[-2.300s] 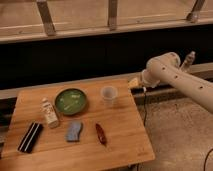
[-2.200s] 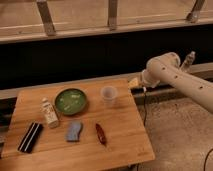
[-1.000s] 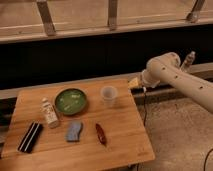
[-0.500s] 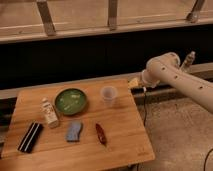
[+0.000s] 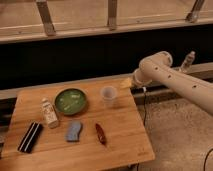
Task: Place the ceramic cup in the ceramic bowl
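Observation:
The ceramic cup (image 5: 108, 95) is small, pale and handleless, and stands upright on the wooden table (image 5: 120, 140) near its far right part. The ceramic bowl (image 5: 70, 100) is shallow, green and glossy, and sits to the left of the cup with a small gap between them. The gripper (image 5: 126, 83) is at the end of the white arm (image 5: 170, 80) that reaches in from the right. It hovers over the table's far right corner, just right of and above the cup, apart from it.
A small white labelled bottle (image 5: 48, 113) stands left of the bowl. A black flat object (image 5: 30, 136), a blue-grey sponge (image 5: 74, 131) and a red-brown item (image 5: 100, 133) lie along the table's front. A dark wall and ledge run behind; the floor is to the right.

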You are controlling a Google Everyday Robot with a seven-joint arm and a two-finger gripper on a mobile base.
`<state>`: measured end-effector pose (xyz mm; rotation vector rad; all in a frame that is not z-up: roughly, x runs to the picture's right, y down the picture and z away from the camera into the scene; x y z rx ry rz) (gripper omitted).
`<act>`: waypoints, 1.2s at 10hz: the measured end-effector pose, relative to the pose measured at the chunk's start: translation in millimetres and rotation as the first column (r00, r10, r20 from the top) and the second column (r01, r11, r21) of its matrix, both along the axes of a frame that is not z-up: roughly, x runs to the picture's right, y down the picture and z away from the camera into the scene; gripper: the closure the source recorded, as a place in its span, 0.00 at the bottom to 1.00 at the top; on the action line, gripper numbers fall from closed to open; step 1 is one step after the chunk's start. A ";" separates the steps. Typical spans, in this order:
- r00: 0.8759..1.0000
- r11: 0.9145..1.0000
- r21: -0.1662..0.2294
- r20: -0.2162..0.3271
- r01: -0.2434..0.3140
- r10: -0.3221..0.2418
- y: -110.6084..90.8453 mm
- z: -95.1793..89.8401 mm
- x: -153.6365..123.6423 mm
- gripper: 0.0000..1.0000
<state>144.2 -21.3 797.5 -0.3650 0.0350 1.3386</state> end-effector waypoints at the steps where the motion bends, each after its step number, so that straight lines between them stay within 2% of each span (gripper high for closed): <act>1: 1.000 1.000 -0.002 0.015 0.020 -0.020 1.1 1.5 -12.0 0.20; 3: 0.997 0.997 -0.019 0.039 0.072 -0.071 11.9 14.2 -35.9 0.20; 5: 0.994 0.994 -0.036 0.051 0.099 -0.097 19.8 30.1 -51.4 0.20; 7: 0.993 0.992 -0.069 0.048 0.107 -0.104 28.6 53.9 -56.4 0.20; 10: 0.993 0.988 -0.107 0.060 0.109 -0.103 32.6 75.7 -59.4 0.20; 11: 0.993 0.987 -0.119 0.068 0.108 -0.100 34.9 83.8 -60.7 0.22; 12: 0.992 0.983 -0.146 0.083 0.108 -0.097 40.6 98.6 -62.7 0.30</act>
